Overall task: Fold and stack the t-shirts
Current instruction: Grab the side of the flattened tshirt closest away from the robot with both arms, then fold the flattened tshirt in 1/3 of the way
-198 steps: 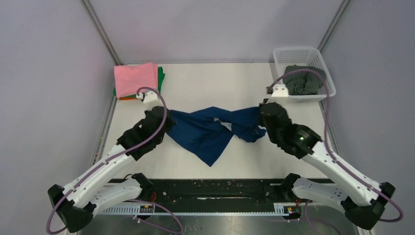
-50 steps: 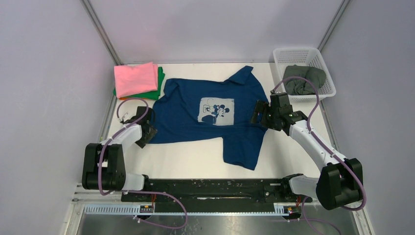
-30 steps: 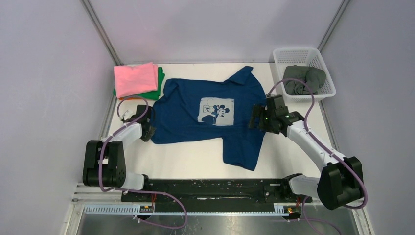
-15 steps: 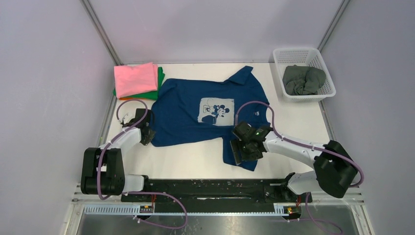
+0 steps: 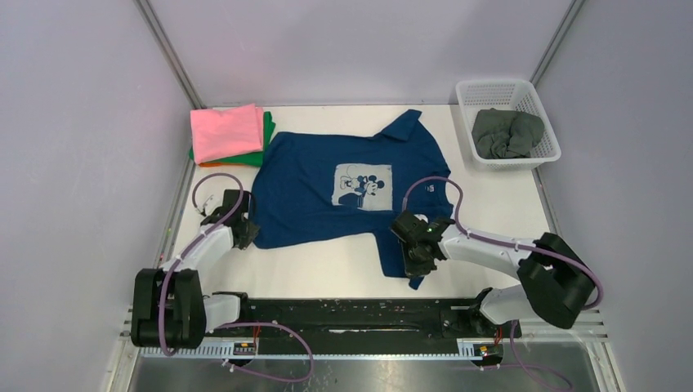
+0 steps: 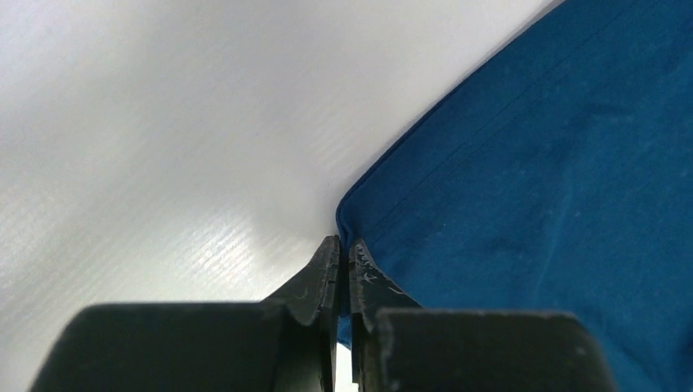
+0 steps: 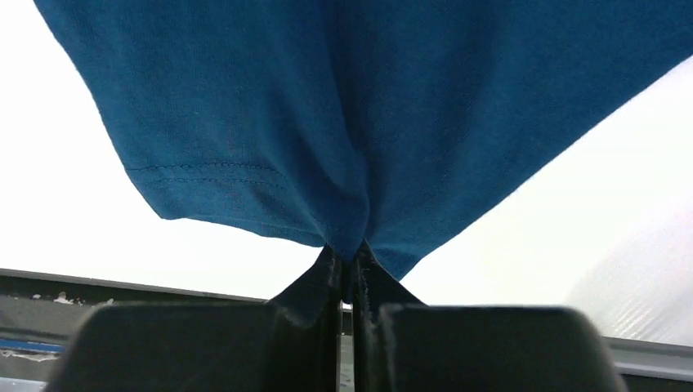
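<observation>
Top external | navy t-shirt edges pinched: left claw; right claw

top camera looks down from behind; wrist cameras sit close against the navy shirt.

Low in the middle of the frame, the 2 black jaws of the right gripper are pinched together on a bunched fold of the navy blue t-shirt, catching it at the cloth's lowest edge. Above the pinch the fabric fans out to fill the upper part of the view, creased in soft vertical folds over the grip. A double line of stitching runs along the hem at left. The white counter shows bright on either side of the shirt. A dark rail crosses the lower left corner.
</observation>
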`<state>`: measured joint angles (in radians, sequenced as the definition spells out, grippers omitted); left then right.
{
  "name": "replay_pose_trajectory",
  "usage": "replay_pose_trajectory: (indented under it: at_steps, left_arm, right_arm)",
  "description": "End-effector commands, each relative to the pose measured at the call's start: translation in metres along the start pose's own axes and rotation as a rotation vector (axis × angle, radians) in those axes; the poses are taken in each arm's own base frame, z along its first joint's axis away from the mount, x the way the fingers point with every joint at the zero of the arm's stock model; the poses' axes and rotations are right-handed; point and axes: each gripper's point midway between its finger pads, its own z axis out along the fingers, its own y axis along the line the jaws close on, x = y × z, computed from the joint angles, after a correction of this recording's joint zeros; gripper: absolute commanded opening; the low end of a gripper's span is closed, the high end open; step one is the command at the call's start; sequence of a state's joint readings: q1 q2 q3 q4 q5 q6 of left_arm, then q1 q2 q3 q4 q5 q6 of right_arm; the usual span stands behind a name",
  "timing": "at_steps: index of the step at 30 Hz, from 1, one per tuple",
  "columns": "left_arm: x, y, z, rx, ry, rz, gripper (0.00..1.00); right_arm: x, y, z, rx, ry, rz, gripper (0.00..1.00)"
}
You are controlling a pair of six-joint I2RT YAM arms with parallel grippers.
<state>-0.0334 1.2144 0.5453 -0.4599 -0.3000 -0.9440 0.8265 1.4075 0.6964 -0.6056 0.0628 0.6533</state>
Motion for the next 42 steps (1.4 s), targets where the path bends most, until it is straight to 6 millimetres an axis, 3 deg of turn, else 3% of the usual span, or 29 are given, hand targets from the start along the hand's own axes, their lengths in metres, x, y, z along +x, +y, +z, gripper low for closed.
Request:
replay_pose_trajectory:
  at_steps: [1, 4, 9, 13, 17, 19, 22, 30, 35, 42]
  left_arm:
    - [0.016, 0.0, -0.012, 0.076, 0.047, -0.028, 0.0]
    - [0.023, 0.015, -0.022, 0.069, 0.041, -0.052, 0.0]
    - [0.019, 0.049, -0.047, 0.041, -0.045, -0.128, 0.0]
    - [0.015, 0.058, -0.064, 0.085, -0.095, -0.173, 0.0]
    - [0.02, 0.054, -0.067, 0.124, -0.077, -0.19, 0.0]
    - [0.02, 0.053, -0.068, 0.124, -0.071, -0.187, 0.0]
    - [0.014, 0.049, -0.071, 0.131, -0.084, -0.182, 0.0]
    - [0.001, 0.02, -0.075, 0.201, -0.083, -0.15, 0.0]
    - [-0.011, 0.0, -0.076, 0.236, -0.092, -0.168, 0.0]
    - [-0.031, -0.018, -0.068, 0.189, -0.118, -0.174, 0.0]
  right_arm:
    - [0.046, -0.029, 0.0, 0.077, 0.097, 0.019, 0.01]
    - [0.064, -0.032, -0.018, 0.048, 0.125, -0.004, 0.0]
    - [0.096, -0.029, -0.05, -0.031, 0.163, -0.082, 0.0]
    - [0.117, -0.025, -0.063, -0.098, 0.198, -0.092, 0.0]
    - [0.127, -0.01, -0.071, -0.188, 0.204, -0.127, 0.0]
    - [0.127, -0.011, -0.072, -0.178, 0.197, -0.133, 0.0]
    - [0.109, -0.012, -0.072, -0.138, 0.12, -0.146, 0.0]
    - [0.046, -0.002, -0.094, -0.171, -0.047, -0.113, 0.0]
    - [-0.01, -0.012, -0.11, -0.088, -0.198, -0.103, 0.0]
    - [-0.059, -0.017, -0.119, -0.051, -0.278, -0.042, 0.0]
